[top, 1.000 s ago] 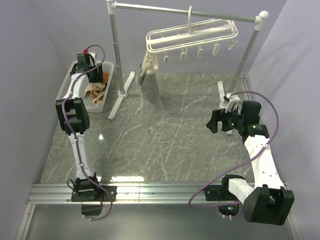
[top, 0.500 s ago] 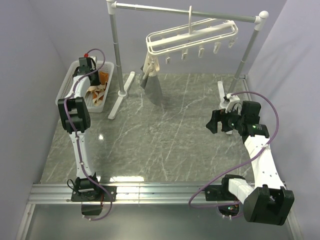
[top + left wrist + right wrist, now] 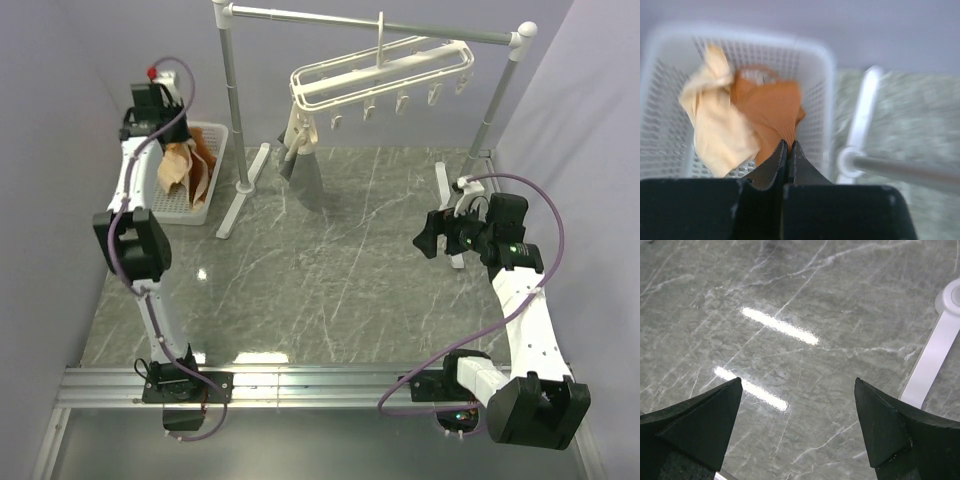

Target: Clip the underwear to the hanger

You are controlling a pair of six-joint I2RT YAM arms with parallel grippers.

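The rust-orange underwear (image 3: 772, 107) hangs bunched from the left gripper (image 3: 788, 146), over the basket (image 3: 826, 65). The white hanger (image 3: 380, 75) hangs tilted, clips dangling.

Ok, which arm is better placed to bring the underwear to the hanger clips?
Left. The left gripper is shut on the underwear above the basket, so it probably only needs to carry it to the hanger. The right gripper hangs open and empty over the table.

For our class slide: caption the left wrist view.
Left gripper, jaws shut, holds the underwear above the white basket, tan cloth alongside.
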